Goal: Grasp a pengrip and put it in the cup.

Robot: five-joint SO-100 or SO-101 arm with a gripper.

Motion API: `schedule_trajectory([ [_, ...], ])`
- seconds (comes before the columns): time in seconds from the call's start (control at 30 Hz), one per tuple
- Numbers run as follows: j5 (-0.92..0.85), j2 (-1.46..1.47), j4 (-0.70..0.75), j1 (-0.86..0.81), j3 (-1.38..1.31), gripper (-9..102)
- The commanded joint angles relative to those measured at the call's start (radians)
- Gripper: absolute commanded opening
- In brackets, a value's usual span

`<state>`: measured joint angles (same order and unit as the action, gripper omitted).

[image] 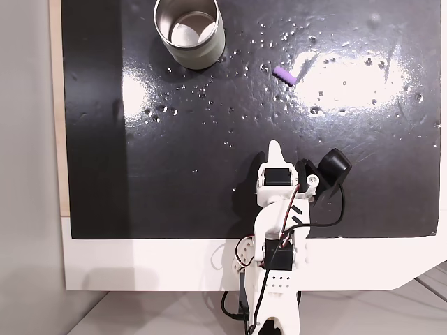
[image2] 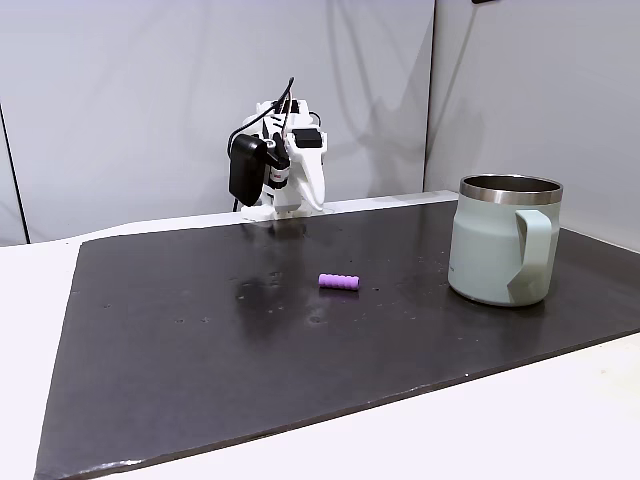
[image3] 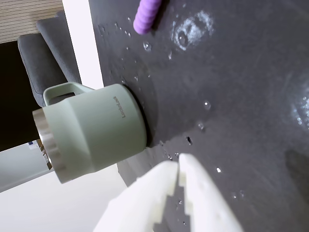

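Observation:
The pengrip (image: 284,74) (image2: 338,282) is a short light-purple ribbed tube lying flat on the black mat, near the top edge of the wrist view (image3: 147,14). The cup (image: 188,31) (image2: 500,245) (image3: 91,133) is pale green with a steel rim, a shiny inside and a handle; it stands upright at the mat's far corner. My white gripper (image: 275,145) (image2: 290,205) (image3: 178,162) is shut with nothing in it, its fingertips touching. It hovers low over the mat near the arm's base, well short of both the pengrip and the cup.
Small shiny droplets (image: 265,68) speckle the glossy black mat (image: 140,174), which lies on a white table (image: 140,265). A black camera (image: 334,167) juts from the wrist. Dark chairs (image3: 43,63) stand beyond the table edge in the wrist view.

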<state>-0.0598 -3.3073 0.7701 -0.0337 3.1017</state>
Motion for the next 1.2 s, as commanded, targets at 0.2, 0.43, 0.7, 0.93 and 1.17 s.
schedule_trajectory([
  [0.2, -0.02, -0.012, 0.011, 0.017, -0.014, 0],
  [0.43, -0.058, 0.095, 0.117, 0.074, -0.273, 0],
  [0.7, -0.028, 0.588, 0.144, 0.072, -0.769, 0],
  [0.93, 0.072, 1.017, 0.212, 0.034, -1.147, 2],
  [1.17, 0.204, 1.454, 0.368, -0.002, -1.549, 16],
])
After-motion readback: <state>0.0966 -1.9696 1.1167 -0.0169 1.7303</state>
